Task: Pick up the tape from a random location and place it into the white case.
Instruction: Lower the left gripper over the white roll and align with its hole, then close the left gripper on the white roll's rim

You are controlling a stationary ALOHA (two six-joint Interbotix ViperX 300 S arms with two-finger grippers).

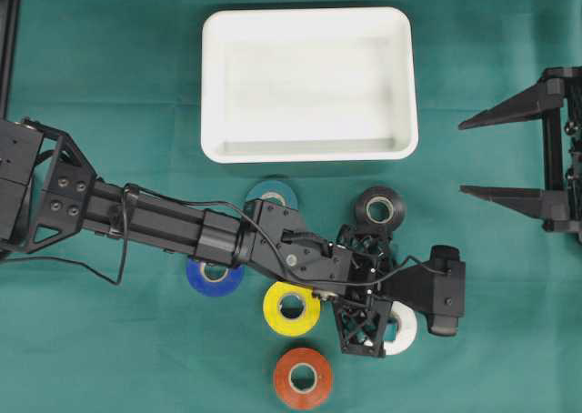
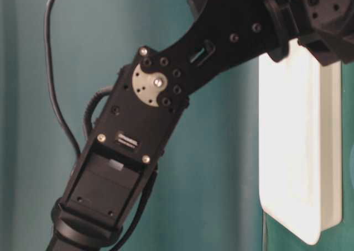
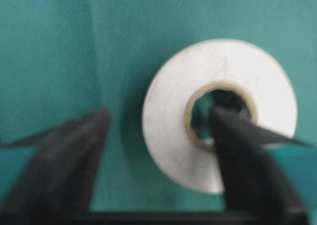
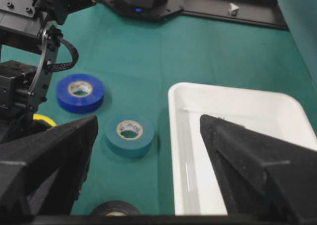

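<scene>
The left gripper (image 3: pixel 158 131) straddles the wall of a flat white tape roll (image 3: pixel 173 111), one finger in its core, jaws not yet clenched. The shallow white rectangular plastic case (image 1: pixel 309 149) lies at twelve o'clock; the right gripper (image 1: pixel 500 158) hangs spread wide at three o'clock.

The white case (image 1: pixel 309 84) is a big, shallow tray with round corners. It sits flat near the far edge of the green table, with nothing in it. The white tape (image 3: pixel 218 111) lies flat nearer the front edge.

white case (image 4: pixel 237 106) right | blue tape (image 4: pixel 79 92), teal tape (image 4: pixel 130 134) left
</scene>
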